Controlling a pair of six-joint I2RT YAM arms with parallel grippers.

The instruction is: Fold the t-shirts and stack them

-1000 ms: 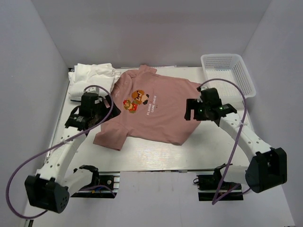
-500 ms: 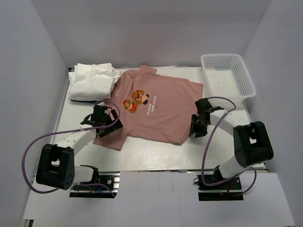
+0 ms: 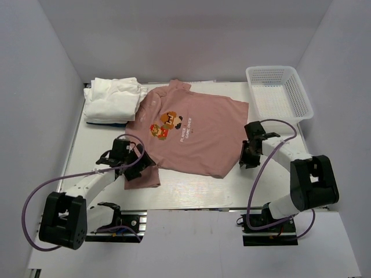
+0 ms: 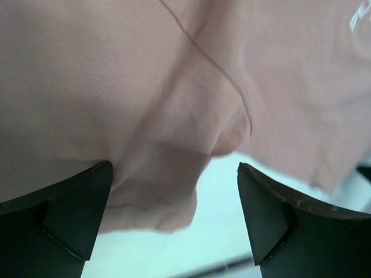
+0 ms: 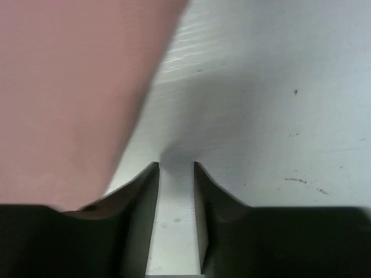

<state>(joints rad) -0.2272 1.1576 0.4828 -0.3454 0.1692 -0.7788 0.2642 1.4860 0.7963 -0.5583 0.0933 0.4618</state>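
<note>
A dusty-pink t-shirt (image 3: 194,136) with a pixel game print lies spread on the white table (image 3: 191,188). White folded t-shirts (image 3: 113,98) are stacked at the back left. My left gripper (image 3: 134,166) is low over the shirt's near left corner and open. In the left wrist view pink cloth (image 4: 156,197) bunches between the wide fingers of the left gripper (image 4: 174,167). My right gripper (image 3: 244,158) is at the shirt's right edge. In the right wrist view the right gripper (image 5: 175,168) has only a narrow gap with bare table in it, and the shirt's edge (image 5: 75,104) lies left of the fingers.
A white mesh basket (image 3: 272,70) stands at the back right corner. White walls close in the table on three sides. Something blue (image 3: 117,123) peeks out under the white stack. Both arms' purple cables loop over the near table edge.
The right gripper's jaws have closed from wide to a thin gap beside the shirt's right edge. The left gripper has dropped nearer the front, and the shirt's near left corner has bunched up.
</note>
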